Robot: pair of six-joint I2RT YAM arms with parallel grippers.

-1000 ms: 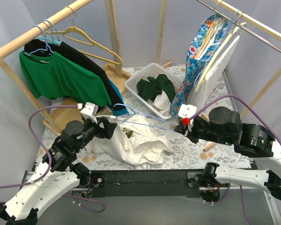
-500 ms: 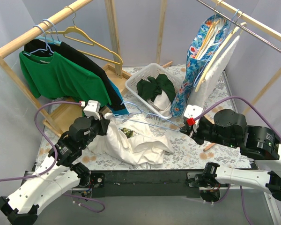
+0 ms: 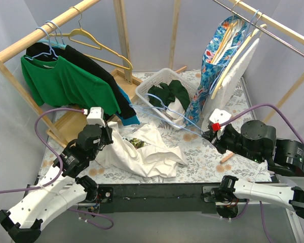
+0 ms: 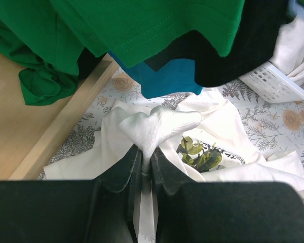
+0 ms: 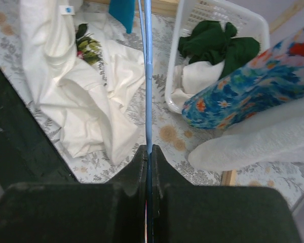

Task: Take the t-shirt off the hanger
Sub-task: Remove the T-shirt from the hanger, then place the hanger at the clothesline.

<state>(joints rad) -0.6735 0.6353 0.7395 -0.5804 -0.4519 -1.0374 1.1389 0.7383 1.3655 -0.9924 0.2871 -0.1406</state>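
White t-shirt [image 3: 151,154] lies crumpled on the table [image 3: 205,167], near edge, left of centre, w/ the leaf print [image 4: 198,152] facing up. L gripper [image 4: 146,152] is clamped tight on a pinched fold at the shirt's left end. Fabric bunches out past the fingertips, and the rest of the shirt trails off to the right on the tabletop. Blue wire hanger [image 5: 148,86] is in the R gripper [image 5: 148,152], jaws fully closed on the wire w/ no visible gap. In the top view the hanger runs up and left from that gripper, off the table. Its far end sits over the near rim of the white basket [image 3: 151,81]. The hanger looks apart from the shirt, which lies below and to the left of it. In the R wrist view the wire passes just beside the shirt's right edge; can't tell from that view alone whether they touch. Basket holds dark green clothes and a white item, and sits just behind the shirt. Green tee [image 3: 66,83] hangs on the wooden rack at far left w/ dark garments behind it, hems just above the L gripper. Floral garment [image 3: 213,71] hangs on the right rail, behind the R arm.
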